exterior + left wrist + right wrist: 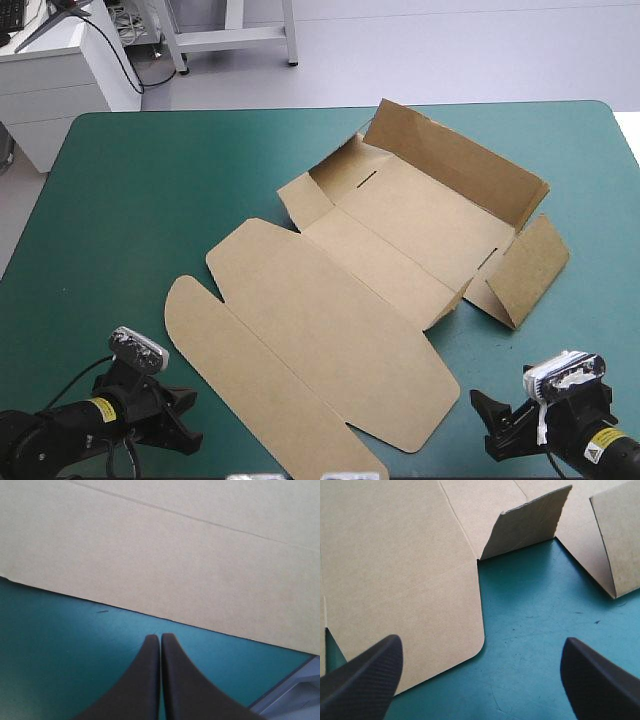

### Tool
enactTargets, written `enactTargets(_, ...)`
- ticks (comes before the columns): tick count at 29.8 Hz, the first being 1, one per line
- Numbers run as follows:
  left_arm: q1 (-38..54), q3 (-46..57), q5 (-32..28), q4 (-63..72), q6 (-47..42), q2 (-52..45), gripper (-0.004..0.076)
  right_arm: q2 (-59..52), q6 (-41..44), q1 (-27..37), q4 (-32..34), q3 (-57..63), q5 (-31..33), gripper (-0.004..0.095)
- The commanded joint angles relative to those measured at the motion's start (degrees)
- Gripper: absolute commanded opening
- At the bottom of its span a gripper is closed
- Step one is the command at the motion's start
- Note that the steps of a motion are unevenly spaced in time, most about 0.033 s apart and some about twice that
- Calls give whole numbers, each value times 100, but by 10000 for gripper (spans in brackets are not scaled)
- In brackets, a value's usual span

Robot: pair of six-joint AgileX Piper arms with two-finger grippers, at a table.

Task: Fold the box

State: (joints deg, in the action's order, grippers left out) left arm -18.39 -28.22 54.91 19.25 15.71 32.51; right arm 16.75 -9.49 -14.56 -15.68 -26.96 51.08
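Observation:
The brown box lies across the middle of the teal-green table as a cut sheet. Its far wall and side flaps stand partly raised, and its long lid panel lies flat toward the near edge. My left gripper rests low at the near left, shut, its tips just short of the lid's edge. At the near right my right gripper is open and holds nothing. The lid's rounded corner lies between its fingers, and a raised side flap stands ahead.
Bare teal-green cover spreads left of the box and along the near right. The table's near edge shows beside my left gripper. A white cabinet stands beyond the far left corner.

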Motion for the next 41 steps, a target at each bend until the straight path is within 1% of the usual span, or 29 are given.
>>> enactTargets(1,4,-137,-242,170,8,14,-8,50,656,8,-108,-174,-276,866)
enactTargets(5,4,-137,-242,170,8,14,-8,111,1126,8,-108,-368,-80,866)
enactTargets(11,4,-137,-242,170,8,14,-8,625,1963,8,-108,-1003,295,866)
enactTargets(13,4,-137,-242,170,8,14,-8,833,1998,8,-108,-1172,295,866)
enactTargets(18,4,-137,-242,170,8,14,-8,1437,2141,8,-155,-1451,65,864)
enactTargets(22,4,-137,-242,170,8,14,-8,2040,2505,8,-344,-1484,-146,864)
enactTargets(26,4,-137,-242,170,8,14,-8,2680,2507,8,-555,-1484,-338,864)
enactTargets(30,4,-137,-242,170,8,14,-8,3237,2507,8,-793,-1484,-806,864)
enactTargets(34,4,-137,-242,170,8,14,-8,3740,2605,8,-866,-1484,-1357,864)
enactTargets(37,4,-137,-242,170,8,14,-8,4095,2927,8,-856,-1484,-1524,864)
enactTargets(41,4,-137,-242,170,8,14,-8,4527,2985,8,-879,-1484,-1778,864)
